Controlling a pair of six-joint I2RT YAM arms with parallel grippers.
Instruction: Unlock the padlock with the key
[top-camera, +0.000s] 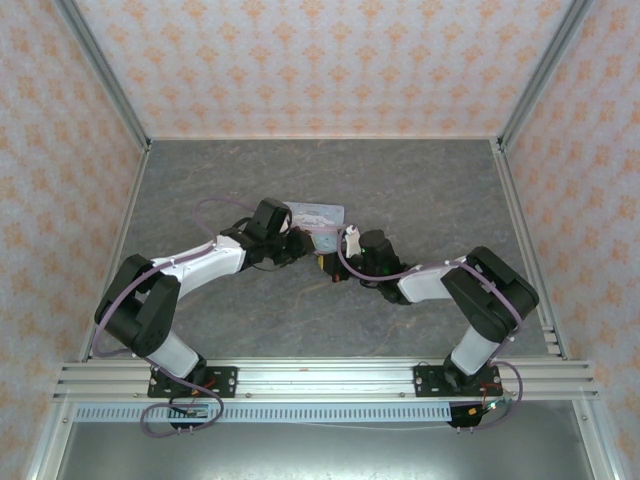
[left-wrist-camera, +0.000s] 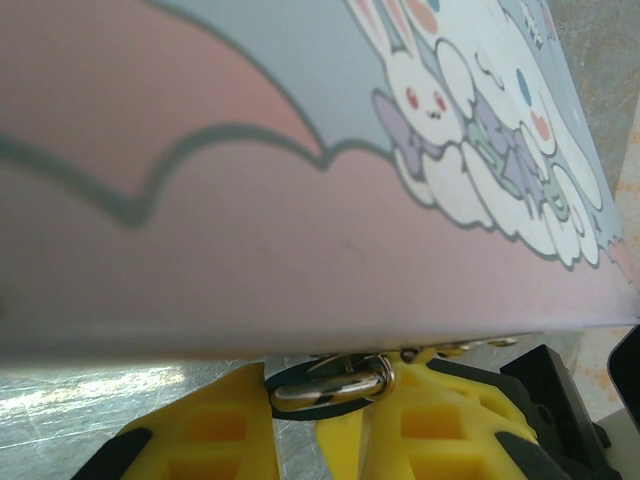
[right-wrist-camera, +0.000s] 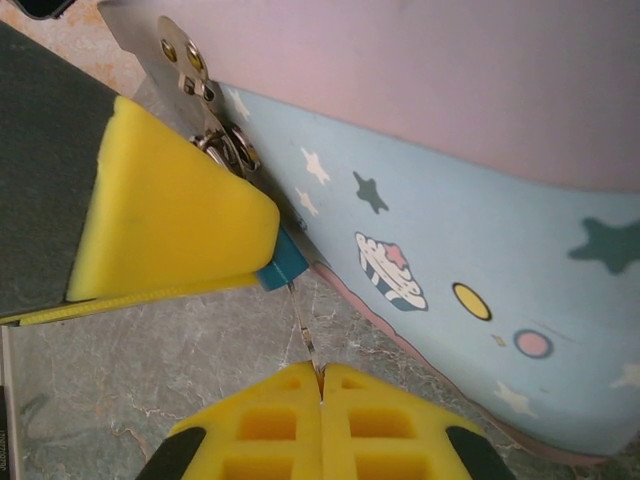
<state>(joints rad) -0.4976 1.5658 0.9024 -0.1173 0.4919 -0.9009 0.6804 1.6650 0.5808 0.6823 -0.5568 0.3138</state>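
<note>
Grey marbled desk (top-camera: 420, 190), peach patterned walls on three sides.

Top view: both arms meet mid-desk, a bit toward the far edge, at the near side of the cartoon tin box (top-camera: 318, 212). Left gripper (top-camera: 298, 243) & right gripper (top-camera: 338, 262) sit just beside each other. Padlock too small to pick out here.

Left wrist: rabbit-print lid overhead. Under its rim is the padlock (left-wrist-camera: 330, 392), steel shackle showing. Left gripper (left-wrist-camera: 318, 415) jaws narrow, clamped either side of the lock.

Right wrist: teal corner of the padlock (right-wrist-camera: 283, 262) pokes out under the left arm's yellow pad (right-wrist-camera: 170, 220), just below the hasp (right-wrist-camera: 190, 62) on the box front. Right gripper (right-wrist-camera: 321, 378) jaws pressed together on the key (right-wrist-camera: 308, 335), thin blade running up to the lock's underside; can't tell how deep it's seated.

Risks, my read:
- Blade is thin & held by its end, so it could slip or bend when twisted.
- Off-axis turn could jam the lock.
- Weak left hold lets the lock spin w/ the key.
- Torque may drag the light box.
</note>
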